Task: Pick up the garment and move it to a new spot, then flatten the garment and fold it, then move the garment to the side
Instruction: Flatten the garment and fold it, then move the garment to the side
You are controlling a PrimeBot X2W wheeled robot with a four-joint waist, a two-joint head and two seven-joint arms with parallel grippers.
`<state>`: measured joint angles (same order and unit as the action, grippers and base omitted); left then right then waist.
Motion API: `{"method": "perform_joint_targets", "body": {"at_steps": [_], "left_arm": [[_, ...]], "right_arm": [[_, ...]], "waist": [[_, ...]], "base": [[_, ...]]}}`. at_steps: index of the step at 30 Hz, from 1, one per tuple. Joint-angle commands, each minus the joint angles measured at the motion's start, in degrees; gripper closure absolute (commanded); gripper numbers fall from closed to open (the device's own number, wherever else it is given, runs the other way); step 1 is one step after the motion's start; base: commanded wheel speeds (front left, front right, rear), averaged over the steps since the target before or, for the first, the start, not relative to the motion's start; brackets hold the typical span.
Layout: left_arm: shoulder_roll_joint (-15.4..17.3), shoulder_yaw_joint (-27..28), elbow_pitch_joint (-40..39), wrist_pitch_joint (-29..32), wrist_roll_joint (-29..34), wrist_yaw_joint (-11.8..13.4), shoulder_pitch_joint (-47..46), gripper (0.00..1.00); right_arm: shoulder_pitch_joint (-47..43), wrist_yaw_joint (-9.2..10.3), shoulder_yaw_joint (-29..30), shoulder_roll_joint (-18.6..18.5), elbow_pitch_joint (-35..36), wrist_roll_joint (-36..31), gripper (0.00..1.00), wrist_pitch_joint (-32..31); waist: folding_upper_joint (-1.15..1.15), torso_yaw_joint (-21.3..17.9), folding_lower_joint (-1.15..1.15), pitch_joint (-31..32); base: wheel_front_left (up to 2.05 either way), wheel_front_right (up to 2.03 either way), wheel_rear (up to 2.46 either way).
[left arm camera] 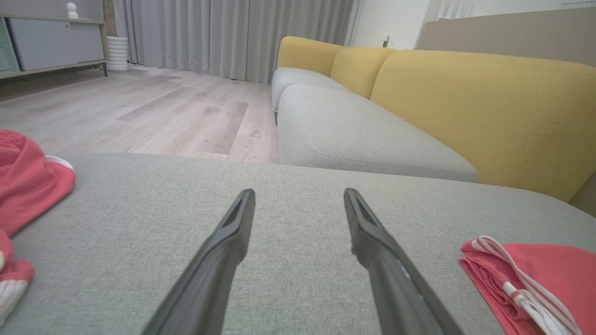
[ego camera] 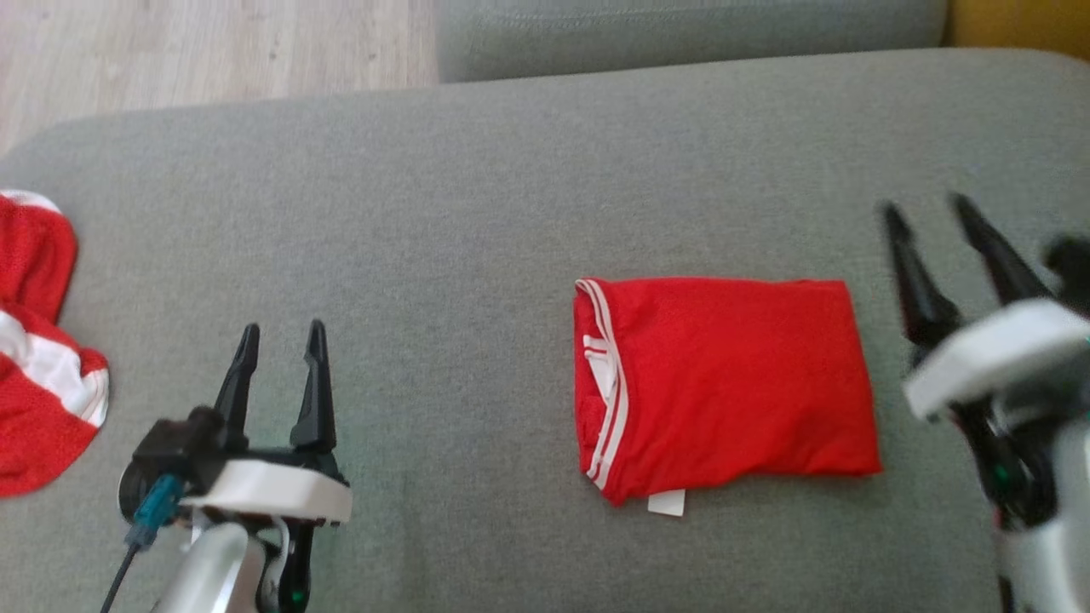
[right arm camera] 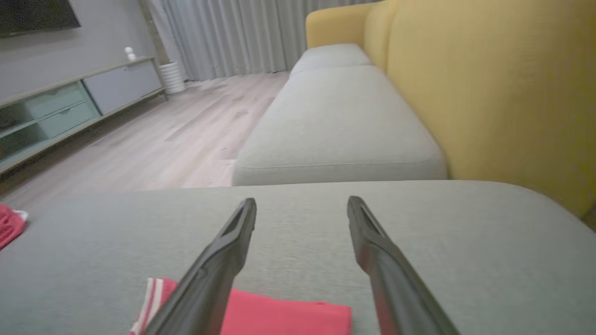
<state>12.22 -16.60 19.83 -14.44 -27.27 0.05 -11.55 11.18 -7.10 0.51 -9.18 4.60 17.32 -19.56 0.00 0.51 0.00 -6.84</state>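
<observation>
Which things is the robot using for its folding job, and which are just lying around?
For the job: folded red garment, lying flat on the grey cushion; left gripper, open; right gripper, open.
Just lying about: crumpled red-and-white garment at the cushion's left edge; yellow backrest; cabinet.

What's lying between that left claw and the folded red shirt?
Nothing: a bare stretch of grey cushion separates the left gripper from the folded red garment, as the head view shows.

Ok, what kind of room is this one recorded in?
Probably a home living room: a yellow-backed grey fabric sofa, a low grey media cabinet against the wall, and floor-length grey curtains.
</observation>
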Motion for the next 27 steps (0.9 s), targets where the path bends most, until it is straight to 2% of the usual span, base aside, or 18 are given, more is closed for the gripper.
{"method": "perform_joint_targets", "body": {"at_steps": [1, 4, 9, 16, 27], "left_arm": [[1.5, 2.5, -2.0, -0.5, -0.4, 0.5, -1.0, 0.0], [1.4, 3.4, -2.4, -0.5, -0.2, 0.5, 0.3, 0.0], [1.2, 5.4, -3.6, -0.5, 0.4, 0.6, 3.2, 0.0], [0.3, 7.8, -5.5, -0.6, 2.1, 0.9, 7.1, 0.0], [-1.0, 9.2, -6.2, -0.6, 3.3, 0.3, 9.4, 0.0]], "right_arm": [[-0.2, -0.39, -0.3, -0.2, 2.1, -0.6, 0.0, 1.8], [-3.8, -0.39, 1.5, -0.7, 0.9, -2.1, 0.0, 7.5], [-7.5, -0.39, -0.2, -2.7, -3.9, -2.9, 0.0, 14.2], [-6.9, -0.39, -2.1, -3.5, -9.4, -2.0, 0.0, 17.6], [-5.3, -0.39, -3.5, -3.6, -11.1, -0.1, 0.0, 18.9]], "waist": [[0.0, -0.5, 0.0, 0.8], [0.0, -1.4, 0.0, 2.2], [0.0, -3.1, 0.0, 4.1], [0.0, -4.2, 0.0, 6.0], [0.0, -3.5, 0.0, 6.6]], "base": [[0.0, 0.0, 0.0], [0.0, 0.0, 0.0], [0.0, 0.0, 0.0], [0.0, 0.0, 0.0], [0.0, 0.0, 0.0]]}}
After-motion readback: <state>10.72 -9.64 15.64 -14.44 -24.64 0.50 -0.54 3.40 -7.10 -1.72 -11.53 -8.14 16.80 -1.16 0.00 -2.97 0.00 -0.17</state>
